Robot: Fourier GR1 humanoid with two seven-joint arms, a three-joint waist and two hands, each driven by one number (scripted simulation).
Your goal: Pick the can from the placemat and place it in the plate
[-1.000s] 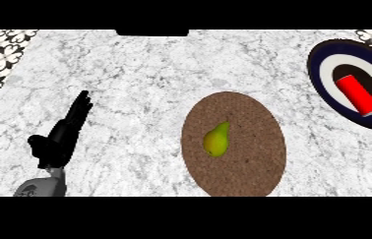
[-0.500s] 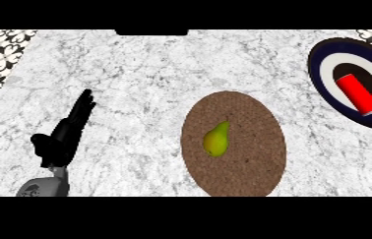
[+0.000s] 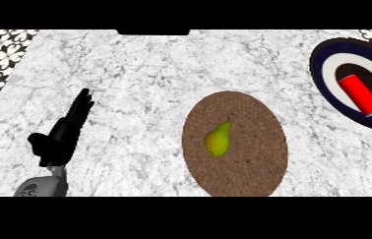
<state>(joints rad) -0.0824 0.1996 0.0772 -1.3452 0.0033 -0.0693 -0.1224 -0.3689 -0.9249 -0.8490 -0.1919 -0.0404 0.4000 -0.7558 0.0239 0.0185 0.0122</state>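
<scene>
red can (image 3: 357, 93) lies in plate (image 3: 325, 71) (left hand (image 3: 64, 134) open).

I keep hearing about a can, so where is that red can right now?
In the head view the red can lies on its side in the dark-rimmed plate at the far right edge, up and right of the brown placemat holding a pear.

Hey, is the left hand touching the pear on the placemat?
Apart. The head view shows the left hand open over bare counter, well left of the placemat where the pear lies.
</scene>
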